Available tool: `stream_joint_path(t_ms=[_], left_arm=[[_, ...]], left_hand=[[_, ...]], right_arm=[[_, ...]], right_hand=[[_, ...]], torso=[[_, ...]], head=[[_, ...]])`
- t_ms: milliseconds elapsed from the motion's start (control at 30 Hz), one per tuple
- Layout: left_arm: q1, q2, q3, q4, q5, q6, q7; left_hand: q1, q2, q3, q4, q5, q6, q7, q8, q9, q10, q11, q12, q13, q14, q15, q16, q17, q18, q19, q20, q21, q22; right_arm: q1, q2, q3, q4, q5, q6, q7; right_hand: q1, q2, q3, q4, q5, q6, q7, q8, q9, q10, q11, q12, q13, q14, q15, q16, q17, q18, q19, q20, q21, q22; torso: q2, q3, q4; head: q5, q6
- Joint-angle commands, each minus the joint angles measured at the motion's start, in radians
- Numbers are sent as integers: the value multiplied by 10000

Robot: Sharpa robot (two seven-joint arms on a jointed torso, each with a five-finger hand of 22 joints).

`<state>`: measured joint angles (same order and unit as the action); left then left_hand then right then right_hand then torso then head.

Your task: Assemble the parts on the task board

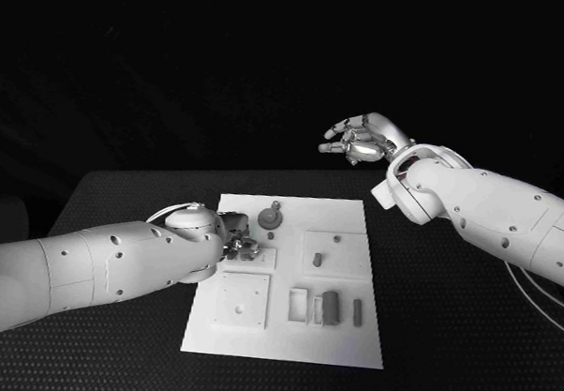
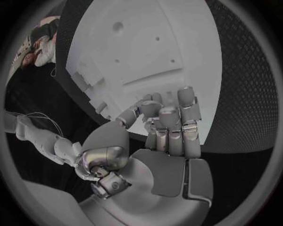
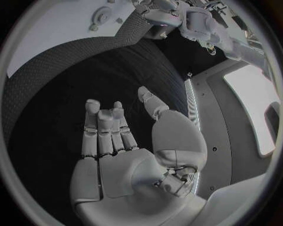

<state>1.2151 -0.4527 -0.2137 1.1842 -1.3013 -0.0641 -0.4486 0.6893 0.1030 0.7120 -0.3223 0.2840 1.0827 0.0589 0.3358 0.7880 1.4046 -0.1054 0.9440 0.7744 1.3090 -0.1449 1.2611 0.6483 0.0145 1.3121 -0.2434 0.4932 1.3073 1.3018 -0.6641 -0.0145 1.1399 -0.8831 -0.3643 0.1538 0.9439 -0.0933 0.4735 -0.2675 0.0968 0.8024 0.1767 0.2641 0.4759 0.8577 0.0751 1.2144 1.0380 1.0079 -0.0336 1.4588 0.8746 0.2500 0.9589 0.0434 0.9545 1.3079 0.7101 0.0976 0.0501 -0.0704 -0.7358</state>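
Observation:
The white task board (image 1: 284,342) lies mid-table. A round grey part (image 1: 269,218) sits near its far edge, and several small grey parts, one of them (image 1: 329,306), lie in the recesses toward its right side. My left hand (image 1: 233,238) hovers low over the board's left side, fingers (image 2: 169,117) curled toward the thumb; whether a part is pinched there is hidden. My right hand (image 1: 361,138) is raised beyond the table's far edge, its fingers (image 3: 105,127) apart and its palm bare. From the right wrist I see the board (image 3: 53,33) and the round part (image 3: 100,17).
The black table (image 1: 460,309) has free room on both sides of the board. A square recessed plate (image 1: 242,300) takes up the board's near left, close under my left forearm.

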Motion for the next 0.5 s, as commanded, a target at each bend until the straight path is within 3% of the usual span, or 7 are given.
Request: stream_joint_path(t_ms=[33,100,300,500], left_arm=[[-185,-4,-131,-62,-291,858,-301],[-185,-13,-130,-99,-290,839,-284],[-184,-19,-127,-140,-289,855,-287],[-184,32,-125,-202,-290,880,-323]], left_hand=[[259,169,278,302,451,1430,-687,-13,22,-51,-153,65,-16,-208,-199,99,-62,-50,149,-54,83,236],[258,161,263,299,625,1458,-696,-12,35,-54,-162,97,-23,-208,-199,140,-98,-59,158,-43,110,236],[265,143,253,299,743,1491,-707,-12,47,-59,-171,130,-32,-208,-202,184,-137,-56,163,-42,134,235],[289,102,261,297,1364,1600,-744,7,96,-76,-206,232,-58,-209,-197,321,-239,-61,181,-25,223,236]], right_arm=[[-4,-5,6,1,8,138,33],[-4,-15,6,3,8,138,32],[-4,-18,6,8,8,150,27],[-4,-18,5,-4,8,173,13]], right_hand=[[-68,34,-45,12,-18,-21,83,-14,-15,-42,-5,-11,-10,-73,24,14,-16,118,-22,15,-70,69],[-69,34,-45,12,-18,-22,83,-14,-15,-42,-5,-11,-10,-73,24,14,-17,118,-22,15,-70,69],[-73,34,-45,15,-17,-21,83,-13,-16,-43,-5,-9,-13,-74,24,16,-19,118,-22,15,-72,70],[-75,35,-44,16,-16,-23,83,-13,-18,-44,-5,-8,-16,-75,24,17,-21,118,-23,15,-73,71]], torso=[[-2,2,-2],[-2,2,-2],[0,6,1],[4,1,-2]], head=[[15,0],[15,0],[14,10],[13,2]])
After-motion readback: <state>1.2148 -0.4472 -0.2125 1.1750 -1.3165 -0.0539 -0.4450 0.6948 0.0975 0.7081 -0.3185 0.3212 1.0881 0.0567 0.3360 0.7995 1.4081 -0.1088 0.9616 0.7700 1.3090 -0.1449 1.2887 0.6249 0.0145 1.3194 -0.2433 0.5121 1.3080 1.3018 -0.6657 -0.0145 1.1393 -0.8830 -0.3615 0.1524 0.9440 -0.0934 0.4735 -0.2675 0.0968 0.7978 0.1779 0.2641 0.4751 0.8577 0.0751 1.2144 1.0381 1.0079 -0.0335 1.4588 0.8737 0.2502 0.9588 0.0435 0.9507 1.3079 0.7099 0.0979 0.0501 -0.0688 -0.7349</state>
